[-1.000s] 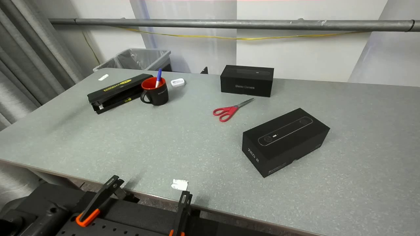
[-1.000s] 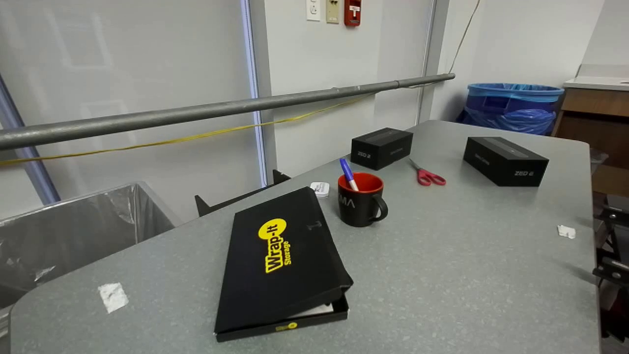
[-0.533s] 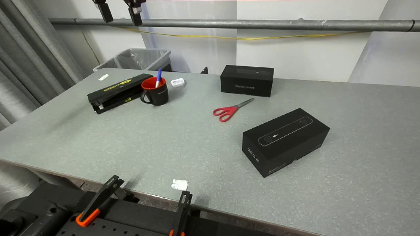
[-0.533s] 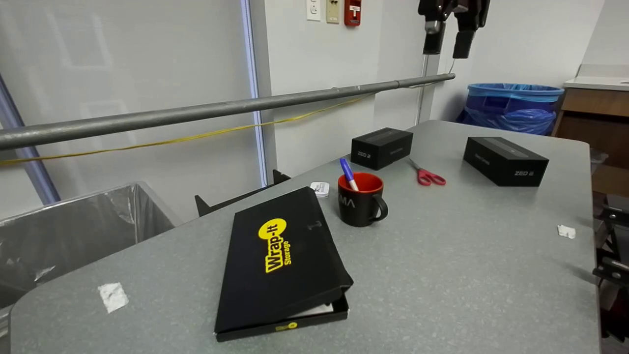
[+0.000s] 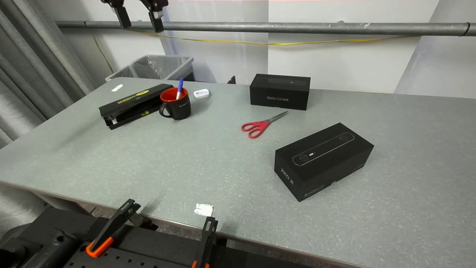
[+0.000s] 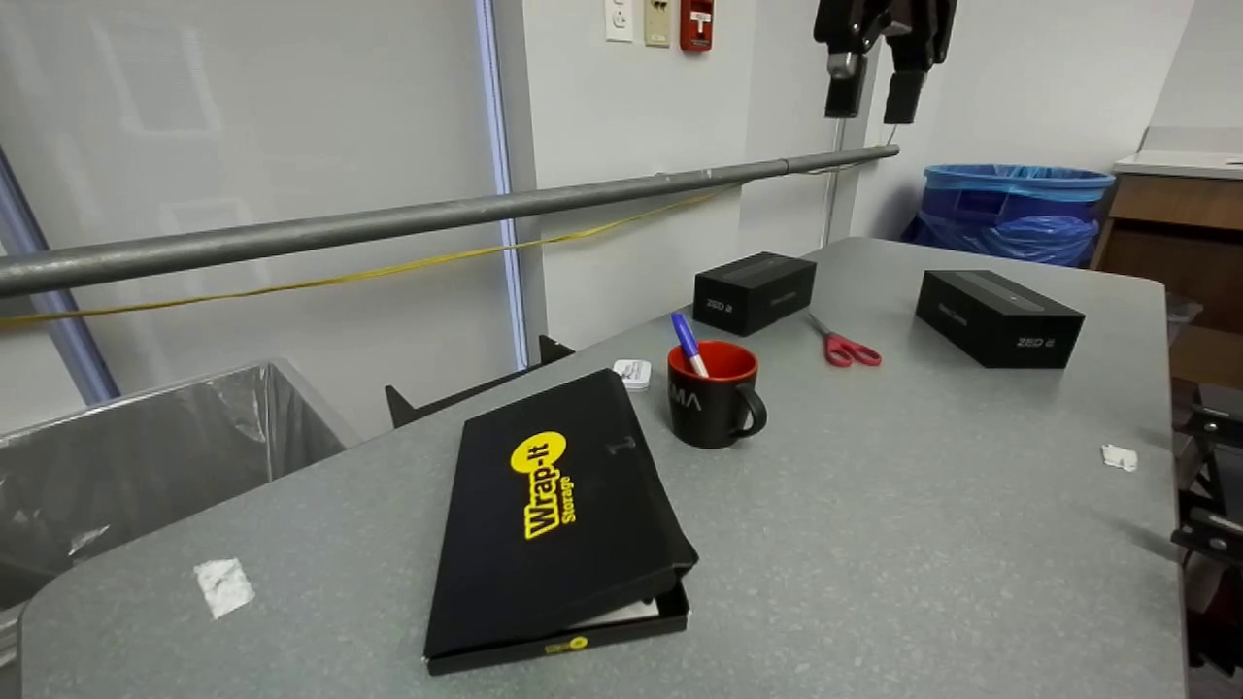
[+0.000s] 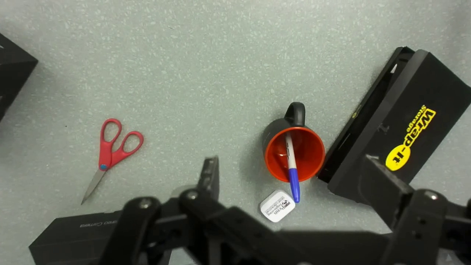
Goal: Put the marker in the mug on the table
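Note:
The mug, black outside and red inside, stands upright on the grey speckled table (image 5: 223,167) in both exterior views (image 5: 179,110) (image 6: 701,417). The marker, white with a blue cap, leans inside the mug in both exterior views, blue end up and above the rim (image 5: 180,86) (image 6: 686,340). In the wrist view the marker (image 7: 294,184) lies across the mug's opening (image 7: 312,152), its cap past the rim. My gripper is open and empty, high above the table in both exterior views (image 5: 142,28) (image 6: 871,116). In the wrist view the mug appears between the gripper's fingers (image 7: 291,159).
A black Wrap-It box (image 6: 554,524) sits close beside the mug. A small white case (image 7: 277,206) is behind it. Red scissors (image 5: 256,127) and two black ZED boxes (image 5: 323,160) (image 5: 279,91) lie farther along. A grey bin (image 5: 160,67) stands past the table edge.
My gripper was out of both exterior views one second ago, then came in at the top. Since then it has lowered slightly, still open. The mug and marker have not moved.

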You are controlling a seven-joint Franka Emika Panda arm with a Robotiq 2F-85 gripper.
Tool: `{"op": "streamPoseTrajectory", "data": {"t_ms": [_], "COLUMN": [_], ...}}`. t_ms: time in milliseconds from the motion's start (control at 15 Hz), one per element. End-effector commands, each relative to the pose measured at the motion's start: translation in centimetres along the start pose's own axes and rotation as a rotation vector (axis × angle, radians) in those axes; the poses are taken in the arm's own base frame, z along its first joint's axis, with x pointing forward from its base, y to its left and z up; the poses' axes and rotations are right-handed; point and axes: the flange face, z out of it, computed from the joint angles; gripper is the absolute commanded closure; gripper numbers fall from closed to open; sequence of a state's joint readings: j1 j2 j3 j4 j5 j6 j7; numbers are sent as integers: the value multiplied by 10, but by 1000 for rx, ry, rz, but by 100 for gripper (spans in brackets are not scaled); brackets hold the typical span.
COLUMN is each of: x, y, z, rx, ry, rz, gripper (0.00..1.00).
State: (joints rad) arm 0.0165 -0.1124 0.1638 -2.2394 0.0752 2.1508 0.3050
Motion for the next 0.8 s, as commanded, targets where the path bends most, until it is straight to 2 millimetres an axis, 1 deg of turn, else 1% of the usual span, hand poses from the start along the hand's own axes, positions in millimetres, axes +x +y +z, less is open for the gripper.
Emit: {"op": "streamPoseTrajectory", "data": {"t_ms": [0, 267, 400, 467, 533, 600, 733], "x": [38, 78, 96, 103, 106, 86, 96], "y": [-15, -31, -39, -43, -46, -36, -41], "z": [49, 103, 122, 129, 131, 125, 134], "rx": [1, 27, 41, 38, 42, 36, 40], "ry": [-9, -22, -41, -46, -60, -55, -58], "rz": [-12, -53, -75, -73, -77, -57, -62], "gripper": [0, 0, 0, 0, 0, 0, 0]}}
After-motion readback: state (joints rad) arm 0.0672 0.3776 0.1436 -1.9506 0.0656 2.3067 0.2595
